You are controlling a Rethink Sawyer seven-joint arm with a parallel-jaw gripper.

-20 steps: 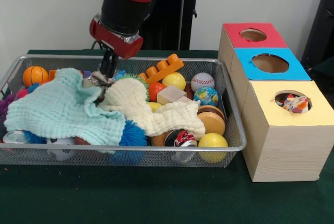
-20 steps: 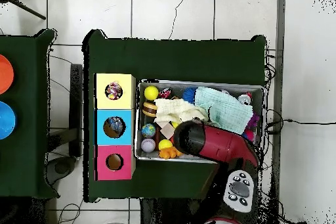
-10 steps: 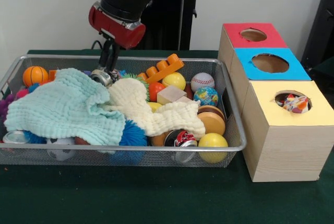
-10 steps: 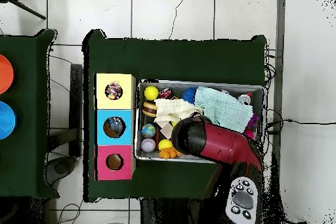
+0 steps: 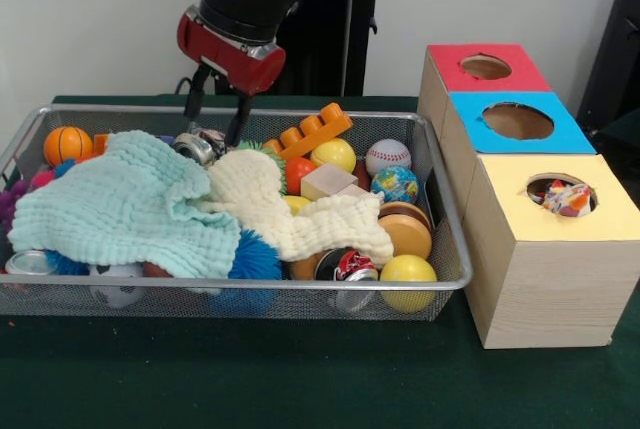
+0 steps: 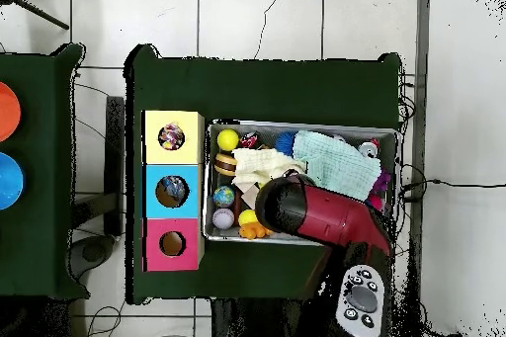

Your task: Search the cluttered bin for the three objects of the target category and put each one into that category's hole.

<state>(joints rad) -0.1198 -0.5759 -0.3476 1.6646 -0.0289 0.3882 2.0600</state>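
Green cloth over the table (image 5: 300,379) nearest the camera, bare in front of the wire mesh bin (image 5: 250,289). Just behind the bin's front wall, a yellow ball (image 5: 408,271), a red-and-black soda can (image 5: 345,265) lying on its side, and a blue spiky ball (image 5: 255,254) half buried. Over the middle, a mint muslin cloth (image 5: 120,209) and a cream cloth (image 5: 290,214), draped so as to hide much of the clutter and force a search. Further back, a wooden block (image 5: 327,181), globe ball (image 5: 395,185), baseball (image 5: 387,156), orange toy brick (image 5: 315,131), and a mini basketball (image 5: 67,144) at the far left corner. At right beside the bin, three boxes: yellow-topped box (image 5: 545,239) with a colourful item already in its hole, then blue-topped box (image 5: 515,124), then red-topped box (image 5: 485,67). At the far rim, hand (image 5: 215,119) raised with fingers spread and empty, above a silvery can-like item (image 5: 200,144), just let go of.
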